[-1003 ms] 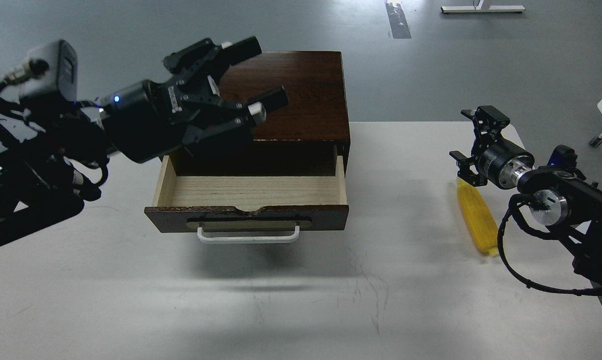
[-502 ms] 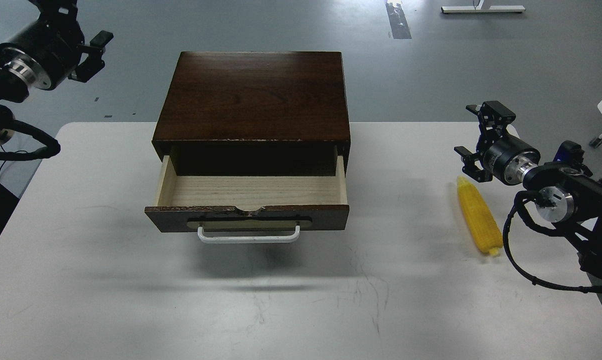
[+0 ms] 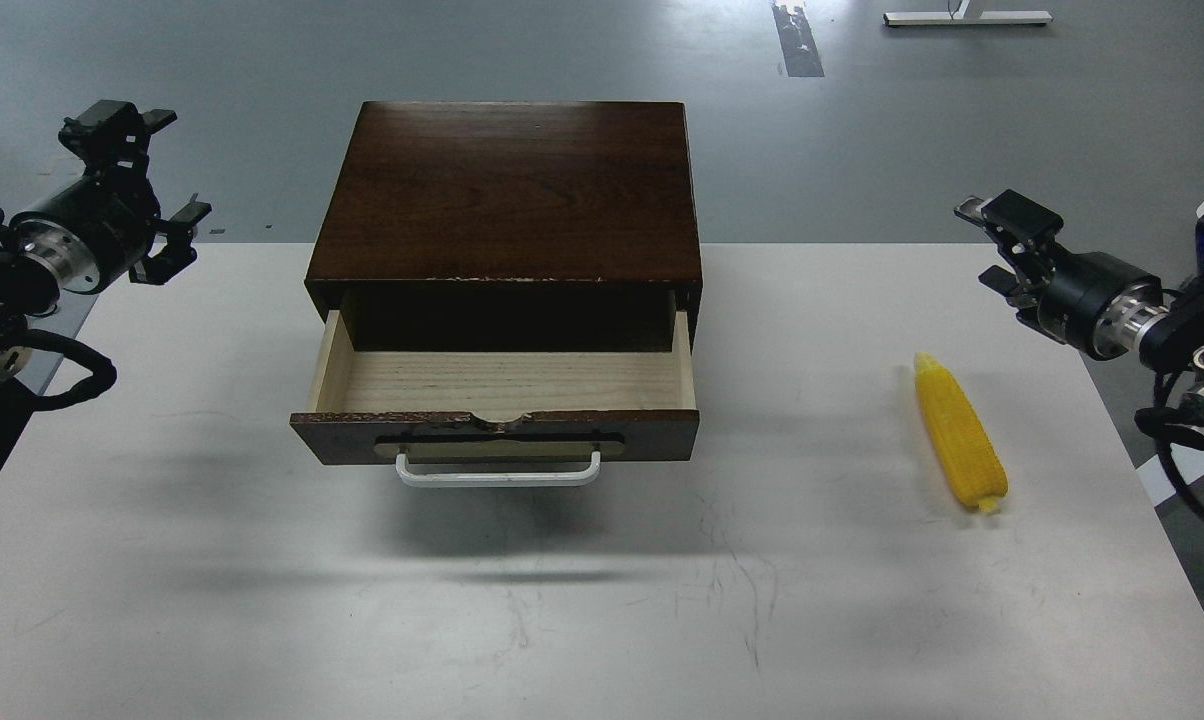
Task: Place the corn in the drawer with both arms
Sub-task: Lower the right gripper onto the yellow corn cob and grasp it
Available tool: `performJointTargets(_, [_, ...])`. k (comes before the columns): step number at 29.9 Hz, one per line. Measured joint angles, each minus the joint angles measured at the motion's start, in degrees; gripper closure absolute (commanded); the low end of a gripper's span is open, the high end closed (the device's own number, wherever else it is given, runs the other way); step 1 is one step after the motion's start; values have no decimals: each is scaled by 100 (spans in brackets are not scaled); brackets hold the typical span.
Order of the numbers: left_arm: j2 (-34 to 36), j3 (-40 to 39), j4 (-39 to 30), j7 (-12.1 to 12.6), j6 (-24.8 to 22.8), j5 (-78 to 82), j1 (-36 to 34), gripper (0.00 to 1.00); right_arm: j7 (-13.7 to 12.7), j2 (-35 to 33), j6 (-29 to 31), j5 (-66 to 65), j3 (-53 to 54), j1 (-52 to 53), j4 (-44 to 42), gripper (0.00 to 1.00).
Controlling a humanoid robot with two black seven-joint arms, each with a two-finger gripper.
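Observation:
The yellow corn (image 3: pixel 960 435) lies on the white table (image 3: pixel 602 600) at the right, tapered end pointing away from me. The drawer (image 3: pixel 492 437) of the dark brown wooden box (image 3: pixel 507 190) is pulled open; its pale wood inside is empty and its white bar handle (image 3: pixel 497 470) faces me. My left gripper (image 3: pixel 152 170) is open and empty, off the table's far left corner, well left of the box. My right gripper (image 3: pixel 994 245) is open and empty, above the table's right edge, behind and to the right of the corn and apart from it.
The box stands at the table's back middle. The table's right edge (image 3: pixel 1142 480) runs close to the corn. Grey floor lies beyond the table, with a white frame foot (image 3: pixel 965 17) far back.
My left arm has swung away from over the box to the far left and come lower. My right gripper has drawn back right and up, away from the corn. The corn and drawer have not moved.

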Motion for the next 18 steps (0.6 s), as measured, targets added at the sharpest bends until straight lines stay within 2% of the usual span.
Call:
performJointTargets(3, [-6,5,0,0,-36,4,13,1,7,-311,-53,-1535,-315,53,128,4])
performJointTargets(6, [-7,9,1,0,-43,14,39,1,6,-472,-61,-2473,-652,86,183,5])
performJointTargets(12, [-7,24,0,0,-50,22,45,1,-14,-402,-69,-3064,-1422,153,104,7])
performJointTargets(18, [1,50,0,-28,-41,39,59,1,-19,82,-217,-3144,-1811,200,-151,9])
